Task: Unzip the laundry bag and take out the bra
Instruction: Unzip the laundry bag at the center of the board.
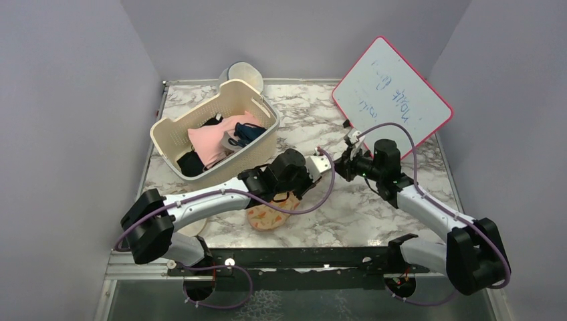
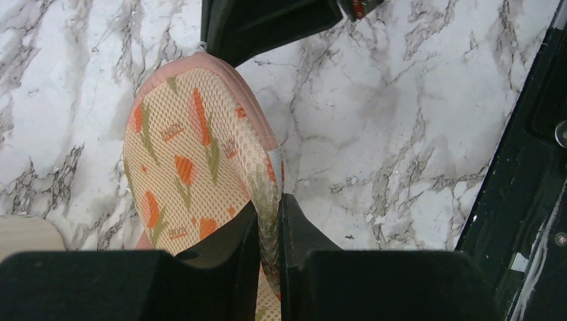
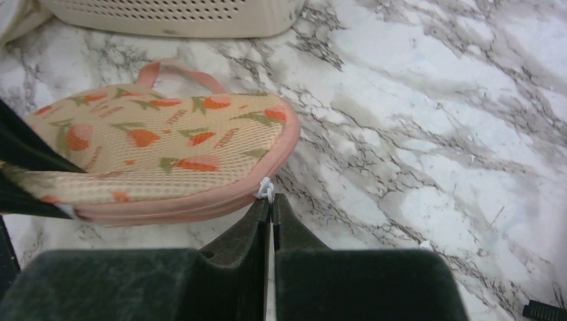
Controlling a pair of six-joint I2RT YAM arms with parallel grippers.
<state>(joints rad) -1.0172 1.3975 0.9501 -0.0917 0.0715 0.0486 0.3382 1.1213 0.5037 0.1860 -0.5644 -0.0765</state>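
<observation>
My left tool (image 2: 269, 212) pinches the laundry bag (image 2: 187, 154) edge; my right tool (image 3: 272, 208) pinches its white zipper pull (image 3: 266, 189).

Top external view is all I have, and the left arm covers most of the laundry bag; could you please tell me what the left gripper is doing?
Observer: The left gripper is shut on a fold of mesh near one edge of the laundry bag.
Operator: Thank you. Does the right gripper have the zip?
Observer: Yes, its wrist view shows the right gripper shut on the small white zipper pull at the pink edging.
Operator: Is the bag open yet?
Observer: It seems partly open; the pull is some way along the edging from the zip's end tab.
</observation>
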